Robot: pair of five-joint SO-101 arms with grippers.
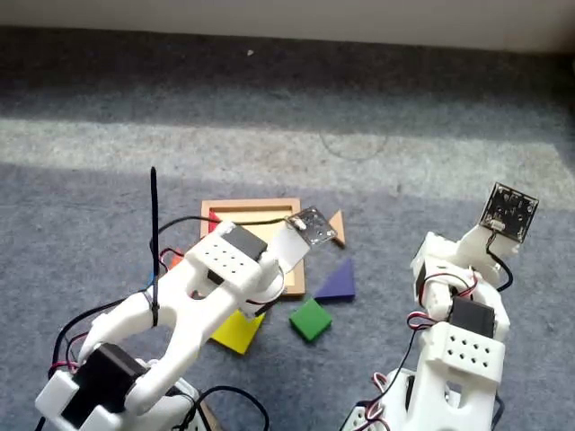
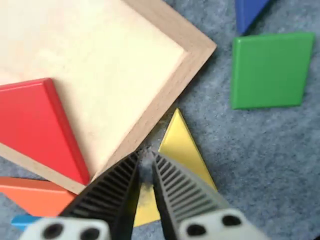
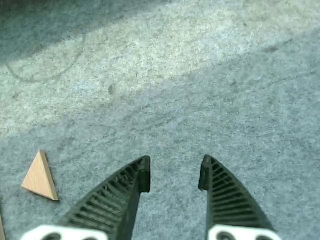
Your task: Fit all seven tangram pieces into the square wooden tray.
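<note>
The square wooden tray [image 1: 253, 208] [image 2: 190, 55] lies mid-table with a red triangle [image 2: 40, 125] [image 1: 213, 223] in one corner. My left gripper [image 2: 145, 161] is shut, with nothing visibly held, just outside the tray's rim over the tip of a yellow triangle [image 2: 180, 145] [image 1: 239, 332]. Loose on the carpet lie a green square [image 2: 270, 70] [image 1: 311, 320], a blue triangle [image 2: 250, 10] [image 1: 338, 283], an orange piece [image 2: 35, 195] and a small wooden triangle [image 3: 40, 177] [image 1: 337, 226]. My right gripper [image 3: 172, 175] is open over bare carpet, apart from the wooden triangle.
Grey carpet covers the table. A sliver of a light blue piece [image 2: 22, 220] shows beside the orange one. The left arm [image 1: 180, 314] crosses the tray's near side and hides part of it. The right arm [image 1: 458, 314] stands to the right of the pieces. Black cables [image 1: 154, 233] rise by the left arm.
</note>
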